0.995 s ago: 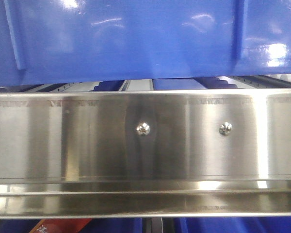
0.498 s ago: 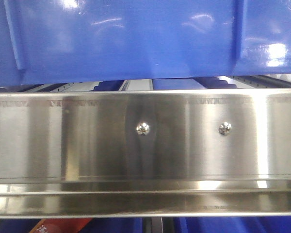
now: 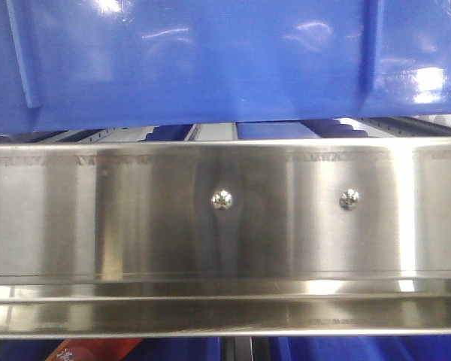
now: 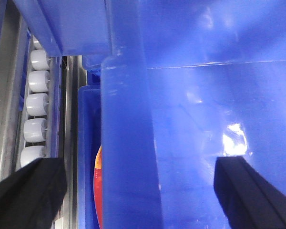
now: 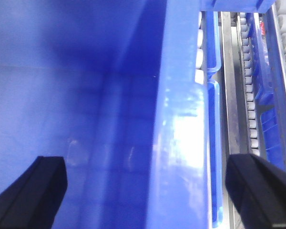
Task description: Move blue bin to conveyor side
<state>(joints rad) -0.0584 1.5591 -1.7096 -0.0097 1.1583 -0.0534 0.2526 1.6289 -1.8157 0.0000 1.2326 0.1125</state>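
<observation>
Because both pairs of jaws stand wide, nothing is gripped yet. The left gripper point(image 4: 138, 167) straddles one rim of the blue bin point(image 3: 195, 60), and the right gripper point(image 5: 145, 162) straddles the opposite rim the same way. Each has 1 finger inside the bin and 1 outside. The bin sits on the level just above the steel rail point(image 3: 135, 218), its bottom edge close over the rail's top lip. Cannot tell whether it rests on the white rollers point(image 4: 38, 107) or hangs clear of them. The conveyor is not in any view.

Risks, as judgement:
- Slip: the wall is glossy and the rim thick, so a shallow or uneven pinch could slip and drop 1 end.
- Twist: if 1 arm lifts or pulls ahead of the other, the wide bin would likely twist and jam.
- Rail catch: if the bin comes out low, its bottom edge could catch the rail lip.
- Left snag: the left outer finger point(image 4: 24, 195) hangs beside a lower bin point(image 4: 88, 143) holding a red packet point(image 4: 97, 186). Closing or dragging there could snag that bin's rim.
- Right snag: the right outer finger point(image 5: 262, 191) is near a neighbouring bin point(image 5: 212, 119) and a roller track point(image 5: 250, 109), so the hazard is the same.

Around: the rail carries 2 screws point(image 3: 222, 198), both below the bin's edge. More blue bins show under the rail.
</observation>
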